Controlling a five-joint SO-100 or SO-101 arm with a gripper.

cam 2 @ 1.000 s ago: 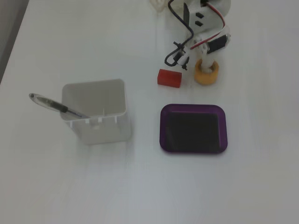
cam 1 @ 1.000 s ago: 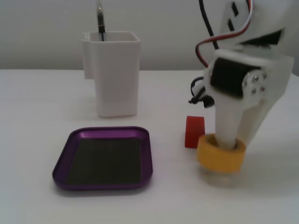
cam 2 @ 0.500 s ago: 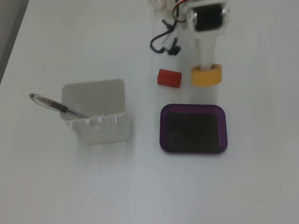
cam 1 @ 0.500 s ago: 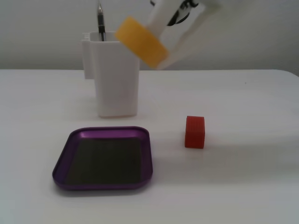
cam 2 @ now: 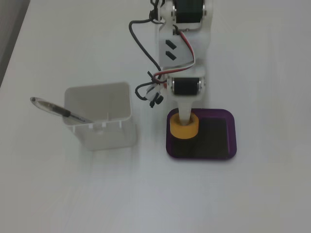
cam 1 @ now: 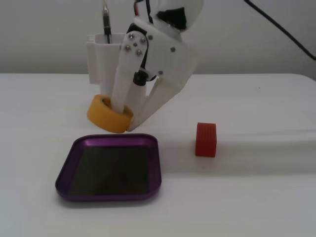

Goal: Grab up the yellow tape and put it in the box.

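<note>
The yellow tape point(cam 1: 105, 114) is a thick yellow-orange roll, held tilted in my gripper point(cam 1: 126, 117). One white finger goes down through its hollow core and the other sits outside the roll. In a fixed view the roll hangs just behind the far rim of the purple box point(cam 1: 106, 196). In the other fixed view the tape point(cam 2: 184, 130) lies over the left part of the box point(cam 2: 201, 158), with the gripper point(cam 2: 184, 122) coming down on it from above. The box's dark inside holds nothing else.
A small red block point(cam 1: 206, 139) stands on the table right of the box. A tall white container point(cam 1: 101, 59) with a pen point(cam 1: 105, 22) in it stands behind the tape; from above the container point(cam 2: 102, 121) is left of the box.
</note>
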